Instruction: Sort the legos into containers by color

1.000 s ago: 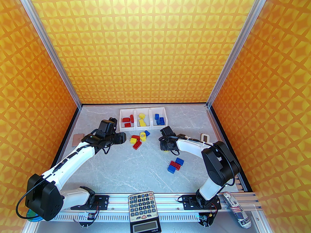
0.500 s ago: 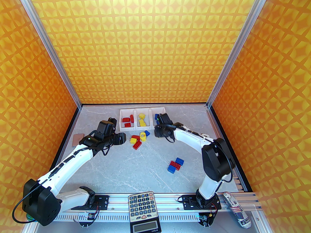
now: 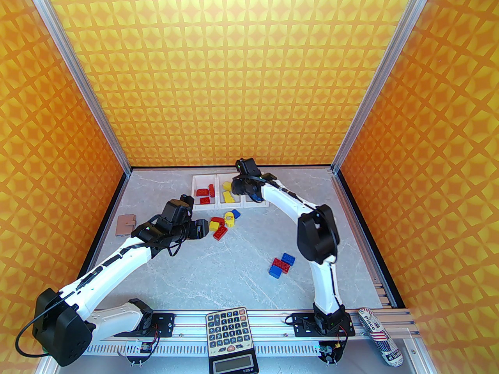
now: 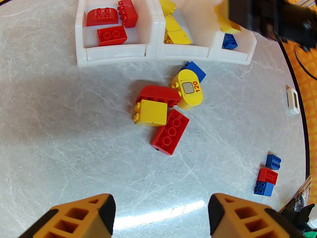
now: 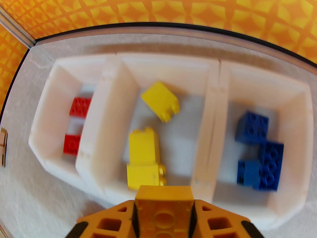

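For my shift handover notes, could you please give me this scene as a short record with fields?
left gripper: open, above the table near the mixed cluster
right gripper: shut on yellow brick, over the middle bin
left bin: red bricks
middle bin: yellow bricks
right bin: blue bricks
loose: mixed cluster; red-and-blue trio apart from it

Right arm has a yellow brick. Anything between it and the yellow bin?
Nothing visible. The right gripper grips the yellow brick above the open-topped middle bin. Three sorted yellow bricks lie inside, with bare floor to their right.
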Tool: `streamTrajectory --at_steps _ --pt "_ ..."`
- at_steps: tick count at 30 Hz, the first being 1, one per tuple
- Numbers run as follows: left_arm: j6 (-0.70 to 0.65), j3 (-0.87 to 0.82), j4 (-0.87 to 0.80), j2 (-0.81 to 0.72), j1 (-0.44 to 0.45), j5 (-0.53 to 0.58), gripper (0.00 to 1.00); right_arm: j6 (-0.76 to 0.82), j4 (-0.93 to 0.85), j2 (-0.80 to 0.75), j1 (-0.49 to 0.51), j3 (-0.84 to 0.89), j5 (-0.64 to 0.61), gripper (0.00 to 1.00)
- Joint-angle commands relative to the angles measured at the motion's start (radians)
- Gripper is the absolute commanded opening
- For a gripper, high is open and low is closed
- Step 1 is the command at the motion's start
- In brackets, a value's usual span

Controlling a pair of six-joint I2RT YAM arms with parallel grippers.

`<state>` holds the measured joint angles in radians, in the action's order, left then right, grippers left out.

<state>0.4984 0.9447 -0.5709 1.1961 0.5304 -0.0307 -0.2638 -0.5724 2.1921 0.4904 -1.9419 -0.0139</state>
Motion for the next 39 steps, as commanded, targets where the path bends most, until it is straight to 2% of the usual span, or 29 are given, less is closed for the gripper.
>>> streamTrajectory --at_steps 1,6,11,18,26,33,39 --pt "0.015 -0.016 -0.001 -0.031 0.006 0.001 0.66 0.002 -0.072 0.073 -0.004 -0.107 -0.010 0.36" --pt "0.016 -0.030 -0.003 -0.062 0.009 0.002 0.67 0.001 -0.140 0.147 -0.004 -0.224 -0.025 0.51" --pt "0.009 -0.034 -0.009 -0.063 0.011 0.003 0.69 0.013 -0.147 0.124 -0.004 -0.206 -0.039 0.55" --pt "-0.001 -0.014 0.017 0.009 0.070 0.003 0.69 0.040 -0.046 -0.084 -0.004 0.082 -0.076 0.57" --pt "-0.040 0.035 0.073 0.129 0.249 0.002 0.71 0.057 -0.016 -0.339 -0.040 0.363 -0.063 0.59" --pt "-0.006 0.116 0.126 0.283 0.391 0.003 0.70 0.033 0.006 -0.522 -0.132 0.587 -0.063 0.62" --pt "0.011 0.282 0.113 0.494 0.499 0.003 0.69 -0.004 0.058 -0.607 -0.276 0.772 0.006 0.62"
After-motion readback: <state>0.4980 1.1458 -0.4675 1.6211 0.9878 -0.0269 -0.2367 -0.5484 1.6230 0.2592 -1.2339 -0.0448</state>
